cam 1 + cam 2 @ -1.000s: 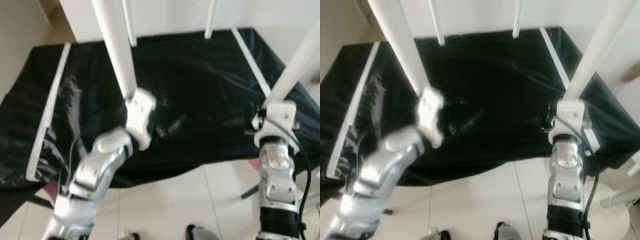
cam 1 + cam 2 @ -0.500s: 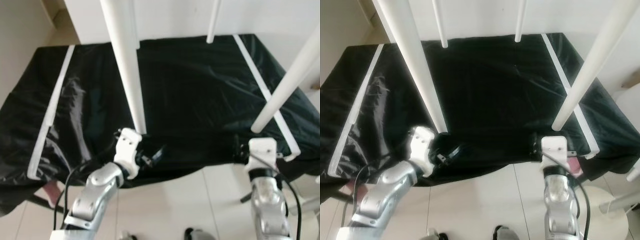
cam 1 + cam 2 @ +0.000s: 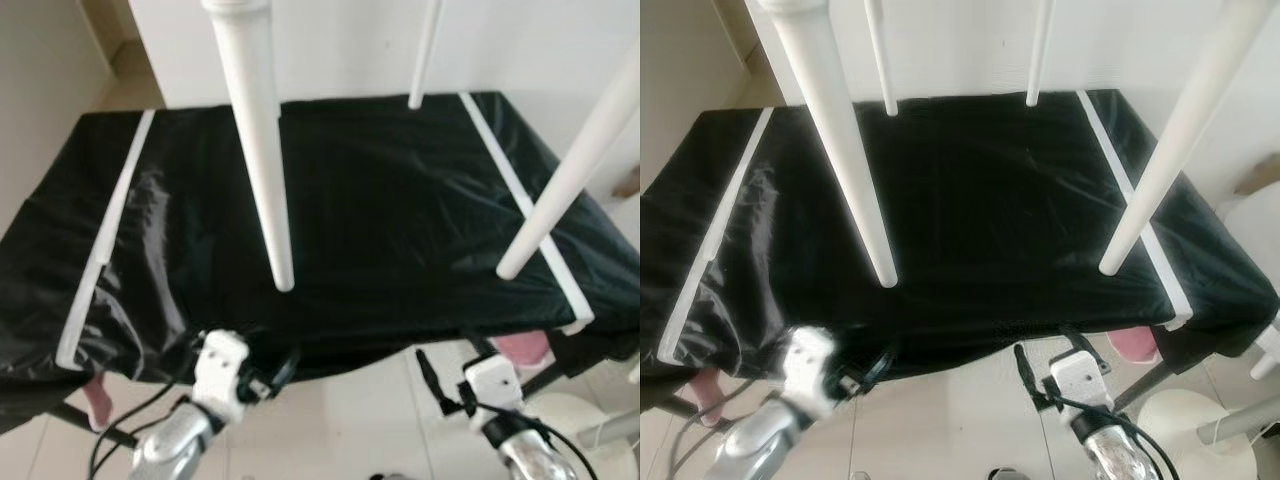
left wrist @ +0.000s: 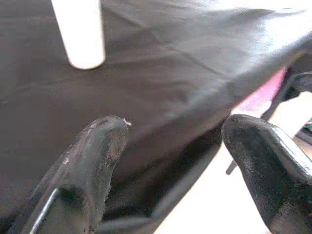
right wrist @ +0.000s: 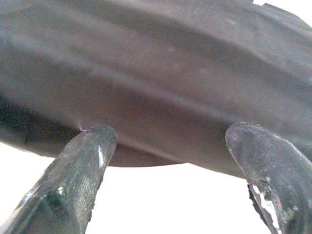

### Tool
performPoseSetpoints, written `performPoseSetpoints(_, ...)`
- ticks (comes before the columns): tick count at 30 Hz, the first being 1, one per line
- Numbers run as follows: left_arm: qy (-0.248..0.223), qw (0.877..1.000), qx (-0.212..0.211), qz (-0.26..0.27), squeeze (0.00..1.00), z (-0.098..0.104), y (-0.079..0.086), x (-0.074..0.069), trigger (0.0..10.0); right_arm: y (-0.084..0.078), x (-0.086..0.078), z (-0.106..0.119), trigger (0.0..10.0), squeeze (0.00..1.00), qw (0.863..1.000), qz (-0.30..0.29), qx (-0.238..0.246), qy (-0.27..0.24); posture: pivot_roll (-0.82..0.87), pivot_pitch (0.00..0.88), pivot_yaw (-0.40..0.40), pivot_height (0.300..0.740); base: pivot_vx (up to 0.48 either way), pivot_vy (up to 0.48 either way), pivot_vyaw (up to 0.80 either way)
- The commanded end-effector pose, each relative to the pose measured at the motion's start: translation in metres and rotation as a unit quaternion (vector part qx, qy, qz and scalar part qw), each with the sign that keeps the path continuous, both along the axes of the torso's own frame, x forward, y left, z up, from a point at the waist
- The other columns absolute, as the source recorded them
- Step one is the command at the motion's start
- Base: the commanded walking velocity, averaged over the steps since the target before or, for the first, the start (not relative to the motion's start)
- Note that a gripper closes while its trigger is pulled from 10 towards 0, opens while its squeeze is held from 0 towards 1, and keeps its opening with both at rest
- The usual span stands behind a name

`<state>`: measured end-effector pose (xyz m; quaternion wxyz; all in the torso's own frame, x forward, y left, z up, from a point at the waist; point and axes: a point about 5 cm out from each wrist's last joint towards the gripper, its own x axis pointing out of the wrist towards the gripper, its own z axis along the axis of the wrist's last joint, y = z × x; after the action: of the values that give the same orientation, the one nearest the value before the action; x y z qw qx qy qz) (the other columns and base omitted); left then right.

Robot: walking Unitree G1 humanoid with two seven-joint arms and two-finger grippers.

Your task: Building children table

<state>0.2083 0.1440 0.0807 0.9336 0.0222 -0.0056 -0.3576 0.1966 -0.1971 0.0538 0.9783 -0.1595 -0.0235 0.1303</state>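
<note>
Both arms have dropped away from the legs since a second ago. Back then each wrist sat right at the tip of a near leg; now the left gripper [image 3: 268, 374] and right gripper [image 3: 428, 372] hang low at the near edge of the black sheet [image 3: 380, 200], off the legs entirely.

The table is upright, standing on the sheet on its four white legs, with its top above the view. The near left leg [image 3: 258, 150] and near right leg [image 3: 570, 175] point up and lean toward the camera, so the long axis of each runs from the round tip at the sheet up to the thicker end. The two far legs [image 3: 424, 55] are thinner in view, back by the wall.

From the left wrist view, the left leg's tip [image 4: 80, 34] sits above and ahead of the fingers [image 4: 92, 161], which are spread wide with nothing between them. Right side is the same: fingers [image 5: 83, 165] wide apart, just sheet beyond them.

My guess is the next move means drawing both arms further back, away from the table. The left arm is nearer the left leg, the right arm nearer the right one, and a grip would have to come across the leg, not along it.
</note>
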Motion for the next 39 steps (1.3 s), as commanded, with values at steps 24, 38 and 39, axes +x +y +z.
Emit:
performPoseSetpoints(24, 0.262, 0.944, 0.145, 0.138, 0.00, -0.136, 0.055, -0.040, 10.0, -0.038, -0.035, -0.115, 10.0, 0.00, 0.935, -0.175, 0.047, 0.305, -0.02, 0.084, 0.010, 0.740, 0.000, 0.000, 0.00)
performPoseSetpoints(38, 0.409, 0.860, 0.184, 0.243, 0.00, -0.170, 0.062, -0.061, 10.0, -0.030, -0.071, -0.150, 10.0, 0.00, 0.838, -0.270, 0.105, 0.463, -0.02, 0.062, 0.003, 0.740, 0.000, 0.000, 0.00)
performPoseSetpoints(39, 0.418, 0.852, 0.200, 0.244, 0.00, -0.172, 0.059, -0.059, 10.0, -0.029, -0.069, -0.150, 10.0, 0.00, 0.836, -0.272, 0.106, 0.464, -0.02, 0.059, 0.003, 0.740, 0.000, 0.000, 0.00)
